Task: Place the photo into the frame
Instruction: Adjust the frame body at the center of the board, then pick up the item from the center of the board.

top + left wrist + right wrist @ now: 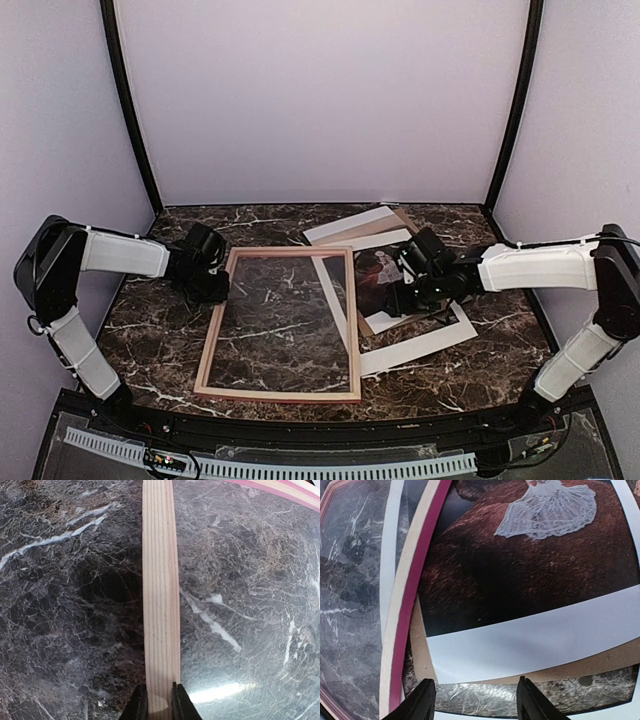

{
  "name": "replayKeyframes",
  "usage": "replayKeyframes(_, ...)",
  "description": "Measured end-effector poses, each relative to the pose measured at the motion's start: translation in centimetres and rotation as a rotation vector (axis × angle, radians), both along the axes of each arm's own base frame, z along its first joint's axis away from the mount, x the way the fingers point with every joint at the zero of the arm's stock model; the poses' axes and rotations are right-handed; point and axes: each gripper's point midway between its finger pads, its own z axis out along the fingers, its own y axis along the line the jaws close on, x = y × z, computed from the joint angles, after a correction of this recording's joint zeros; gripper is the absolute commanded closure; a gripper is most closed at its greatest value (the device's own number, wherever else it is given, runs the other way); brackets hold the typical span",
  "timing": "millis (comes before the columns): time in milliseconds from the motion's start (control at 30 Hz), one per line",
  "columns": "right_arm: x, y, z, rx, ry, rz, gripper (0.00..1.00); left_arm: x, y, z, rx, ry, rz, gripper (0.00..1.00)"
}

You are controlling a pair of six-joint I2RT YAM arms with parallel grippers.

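Dark marble table (pixel 150 340) is carrying the frame (pixel 212 345), which is lying flat at centre-left, long sides running away from the arm bases. Left gripper (pixel 212 288) is reaching in from the left and is clamping the frame's left rail near its far corner. In the left wrist view its fingers (pixel 137 707) are pinching the pale wood rail (pixel 160 605) from both sides, with no gap showing. Right gripper (pixel 398 298) is hanging over the photo (pixel 372 272), which is lying just right of the frame at a slight angle. In the right wrist view the two fingers (pixel 422 702) are standing wide apart with nothing between them, above the photo's white lower border; whether the tips are touching the paper is not clear. The white-dressed figure (pixel 550 507) is showing at the top of that view. The frame's right rail, pink beside pale wood, is crossing over the photo's left edge, and a white strip, probably the photo's border, is showing on the other side of the rail. Brown hardboard (pixel 610 660) is peeking out from under the photo. A white sheet (pixel 430 340) is lying beneath, nearer the arms.
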Motion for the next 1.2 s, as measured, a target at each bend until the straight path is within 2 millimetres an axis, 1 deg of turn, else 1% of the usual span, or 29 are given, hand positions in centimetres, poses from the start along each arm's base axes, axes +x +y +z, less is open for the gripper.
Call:
replayKeyframes(167, 2.0, -1.9, 0.2, -0.007, -0.021, -0.043, 0.43, 0.2, 0.9, 0.1, -0.016, -0.004, 0.01, 0.98)
replayKeyframes(333, 3.8, -3.7, 0.4, -0.008, -0.044, -0.085, 0.42, -0.2, 3.6, 0.2, -0.049, 0.006, 0.057, 1.0)
replayKeyframes(433, 5.5, -5.8, 0.1, -0.017, -0.048, -0.138, 0.39, -0.2, 5.1, 0.5, -0.056, -0.001, 0.087, 1.0)
replayKeyframes(533, 7.3, -7.8, -0.3, -0.033, -0.05, -0.188, 0.35, 0.0, 5.1, 0.8, -0.069, -0.012, 0.075, 1.0)
replayKeyframes(633, 9.3, -8.9, -0.7, -0.05, -0.05, -0.216, 0.33, 0.1, 4.5, 0.9, -0.089, -0.015, 0.043, 1.0)
replayKeyframes(800, 12.8, -9.1, -1.1, -0.067, -0.06, -0.209, 0.31, 0.2, 3.9, 1.2, -0.122, -0.017, 0.006, 1.0)
replayKeyframes(933, 14.8, -8.9, -1.5, -0.086, -0.064, -0.176, 0.31, 0.6, 4.0, 1.6, -0.151, -0.027, -0.001, 1.0)
replayKeyframes(1067, 15.9, -8.5, -2.1, -0.115, -0.055, -0.136, 0.32, 1.0, 4.2, 2.4, -0.182, -0.051, 0.001, 1.0)
replayKeyframes(1200, 16.1, -8.6, -2.8, -0.152, -0.035, -0.101, 0.32, 1.2, 4.4, 3.3, -0.195, -0.072, 0.005, 1.0)
